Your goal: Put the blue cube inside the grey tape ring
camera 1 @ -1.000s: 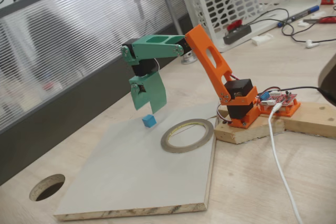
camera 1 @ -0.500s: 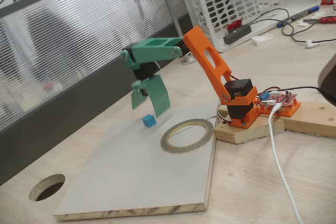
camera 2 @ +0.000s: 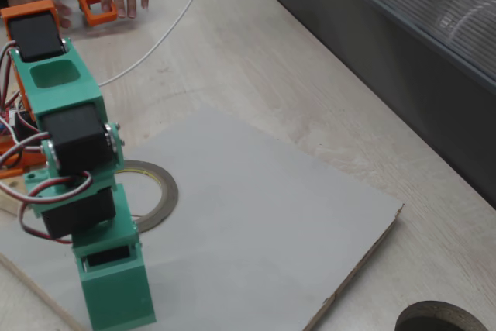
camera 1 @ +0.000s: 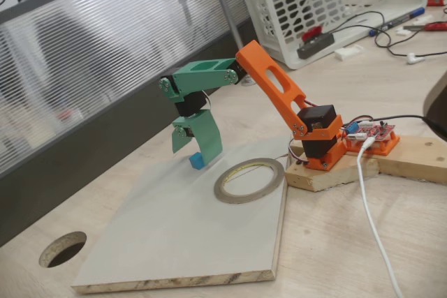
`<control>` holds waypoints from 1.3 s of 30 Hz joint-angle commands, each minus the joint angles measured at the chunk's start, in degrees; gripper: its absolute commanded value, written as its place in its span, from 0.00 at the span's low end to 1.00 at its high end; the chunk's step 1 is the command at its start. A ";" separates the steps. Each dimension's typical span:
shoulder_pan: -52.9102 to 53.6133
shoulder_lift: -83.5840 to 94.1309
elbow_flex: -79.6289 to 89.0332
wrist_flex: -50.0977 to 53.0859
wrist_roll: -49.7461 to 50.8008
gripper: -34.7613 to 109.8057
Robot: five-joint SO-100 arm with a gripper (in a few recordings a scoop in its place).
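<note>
A: Green end effector point(camera 1: 197, 146) is low over the grey board point(camera 1: 174, 235), and the blue cube point(camera 1: 197, 162) sits right at its tips, partly hidden by the broad finger. From the side-on fixed view the cube looks to be resting on the board, not lifted.

B: Are the fingers apart or together?

A: I cannot tell. The wide flat finger faces the camera and covers the gap. In the other fixed view the end effector point(camera 2: 116, 300) shows from behind and above, and its own body blocks the tips.

B: And the grey tape ring point(camera 1: 249, 180)?

A: Flat on the board, near the end effector, on the side toward the orange arm base point(camera 1: 318, 141). The cube is apart from it, outside the hollow.

B: So the step in hand is the grasp, I would say.

A: Likely. To do it well, the fingers should straddle the cube squarely on two opposite faces before they close, low enough to hold it near its middle. A skewed pinch could flick so small a piece away. Then lift clear of the ring's rim before carrying it over the hollow.
</note>
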 commanded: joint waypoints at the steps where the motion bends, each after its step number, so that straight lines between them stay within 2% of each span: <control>1: -0.97 0.35 -0.97 0.62 0.18 0.78; 7: -4.48 -1.58 -1.14 0.09 0.70 0.78; 23: -4.13 -3.87 -1.58 0.18 0.62 0.78; 39: -4.13 -3.25 -1.85 -0.09 0.62 0.48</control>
